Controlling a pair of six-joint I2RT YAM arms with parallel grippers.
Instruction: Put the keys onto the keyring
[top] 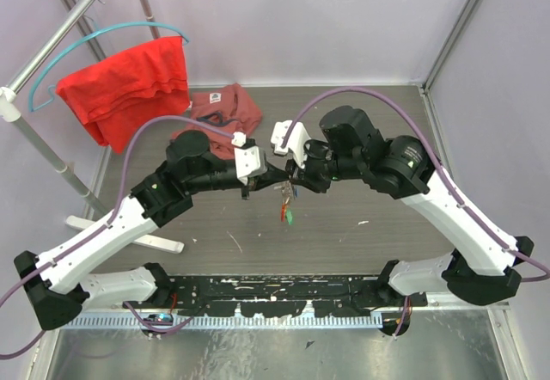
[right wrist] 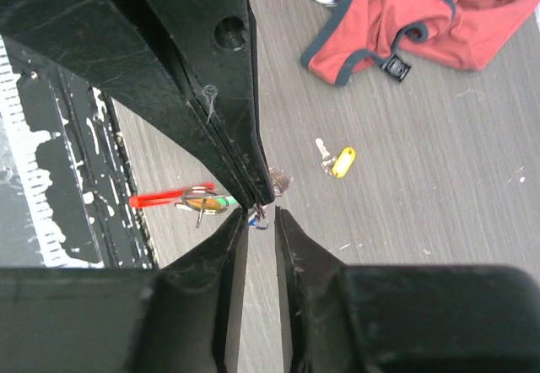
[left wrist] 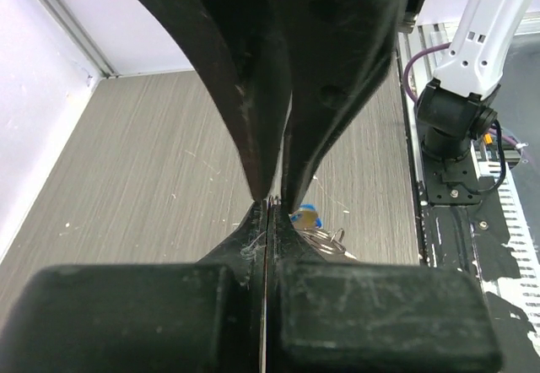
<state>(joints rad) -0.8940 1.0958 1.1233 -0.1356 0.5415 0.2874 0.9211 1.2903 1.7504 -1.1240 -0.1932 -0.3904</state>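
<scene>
Well off to the left of the left gripper (left wrist: 267, 206), we are seeing a red cloth (top: 129, 88) hanging up. A second red garment (top: 225, 112) is lying on the table (top: 387, 225) just behind that gripper. A yellow key (right wrist: 342, 162) is resting alone on the table, near the left gripper on the garment's side.

Now the left gripper itself: it is clenching its jaws tight, with no gap between them. We are reading the keyring (right wrist: 198, 202) as pinched at its tips. The bunch is dangling just below the gripper, its red tag (right wrist: 159, 197) sticking out and a green key (top: 290, 217) hanging lowest. A blue key (left wrist: 305, 215) is peeking out right beside the fingertips.

Meeting the left gripper tip to tip from the right, the right gripper (right wrist: 259, 221) is keeping its jaws slightly parted, grasping nothing we can make out.
</scene>
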